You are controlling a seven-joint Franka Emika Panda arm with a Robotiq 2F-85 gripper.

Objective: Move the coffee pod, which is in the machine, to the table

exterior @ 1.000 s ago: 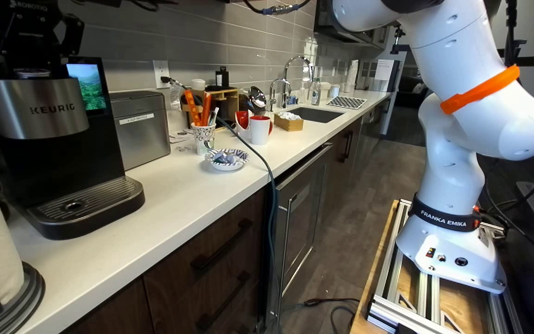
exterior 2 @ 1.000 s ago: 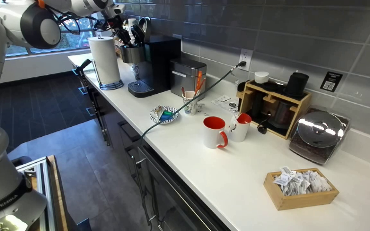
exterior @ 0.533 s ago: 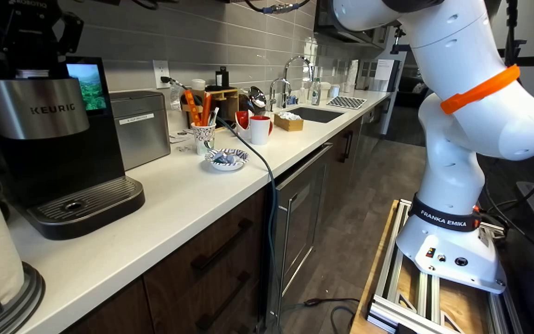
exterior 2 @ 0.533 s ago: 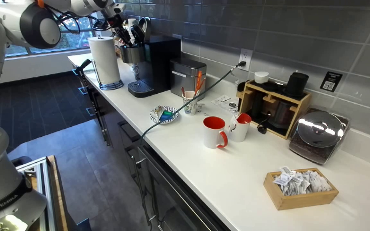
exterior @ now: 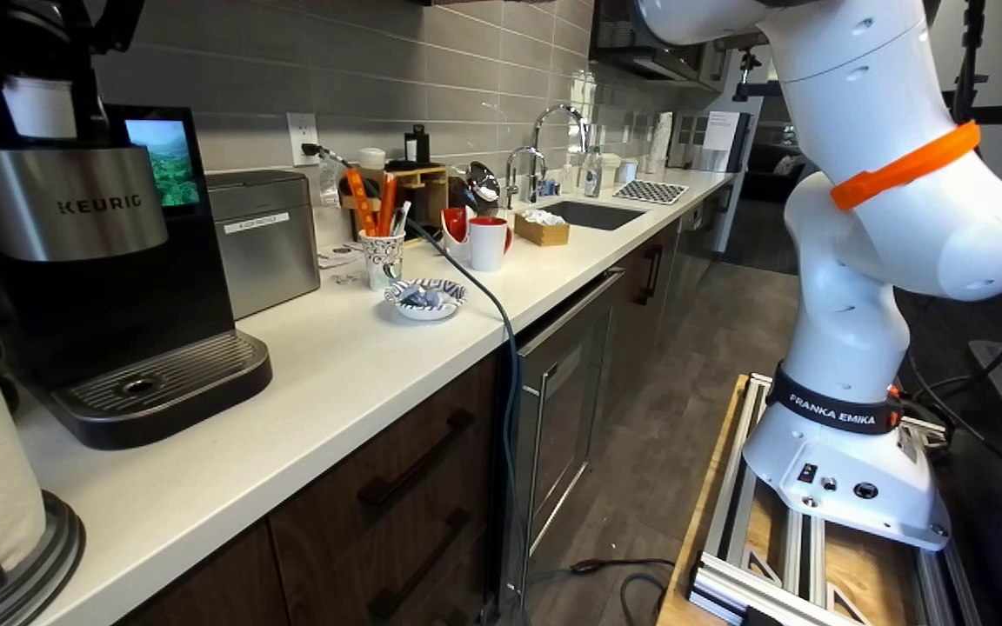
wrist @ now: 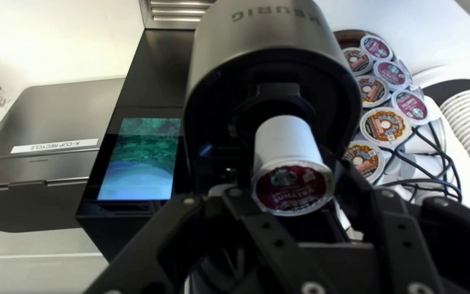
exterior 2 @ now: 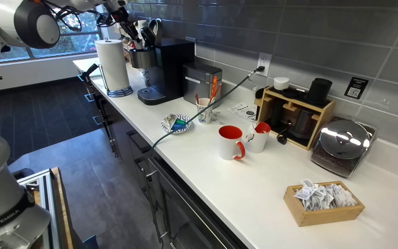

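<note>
The black coffee machine [exterior: 110,304] with its silver band stands on the pale countertop table [exterior: 318,391]; the machine [exterior 2: 176,65] also shows in an exterior view. Its lid is up. In the wrist view the white coffee pod [wrist: 286,139] with a dark red Sumatra lid is held between the fingers of my gripper [wrist: 290,173]. The fingers' contact with it is partly dark. The pod is tilted in the wrist view, just above the open round holder of the machine. It shows as a white cup [exterior: 42,109] above the silver band in an exterior view.
A steel recycling box [exterior: 262,243] stands beside the machine. A paper towel roll [exterior 2: 112,65] stands on its other side. A bowl [exterior: 425,300], a cup of stirrers [exterior: 382,258] and a cable [exterior: 497,304] lie further along. A heap of pods [wrist: 384,124] is close by.
My gripper has risen from the machine's holder, and the pod has come up with it. Earlier only the pod's top rim showed above the silver band; now most of its side shows.
</note>
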